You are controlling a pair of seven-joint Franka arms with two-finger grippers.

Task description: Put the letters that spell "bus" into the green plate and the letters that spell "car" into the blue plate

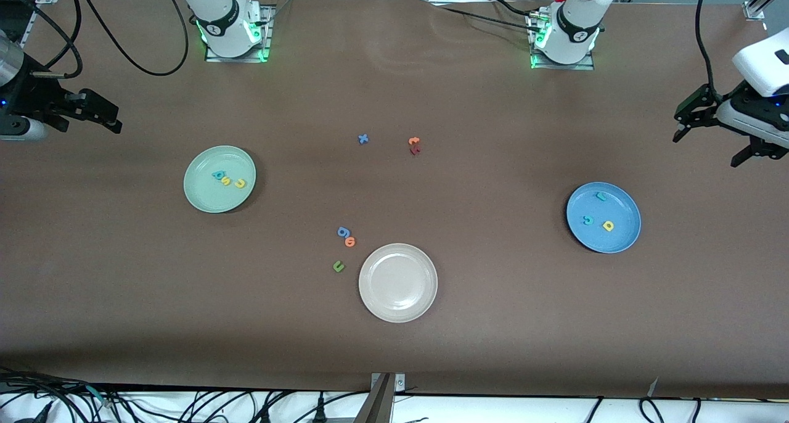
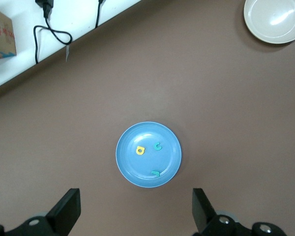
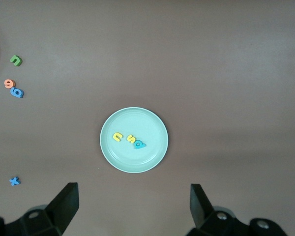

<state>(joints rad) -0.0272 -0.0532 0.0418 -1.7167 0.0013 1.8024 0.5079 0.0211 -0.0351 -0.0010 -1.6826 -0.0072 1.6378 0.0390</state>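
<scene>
Teal b (image 1: 217,176), yellow s (image 1: 227,180), yellow-orange u (image 1: 240,183) in green plate (image 1: 203,195); teal c (image 1: 588,220), yellow a (image 1: 608,226), teal r (image 1: 601,195) in blue plate (image 1: 622,238). Left gripper (image 2: 136,209) over blue plate, right gripper (image 3: 133,206) over green plate: both spread wide, empty.

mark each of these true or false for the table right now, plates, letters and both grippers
1. The green plate holds three letters, the teal b, yellow s and yellow-orange u. True.
2. The blue plate is empty. False: the teal c, yellow a and teal r lie in it.
3. The beige-white plate holds the green u. False: that letter lies on the table beside the empty plate.
4. The left gripper and the right gripper are both open, holding nothing. True.
5. The orange t lies in the blue plate. False: it sits on the table by a dark red letter.
</scene>
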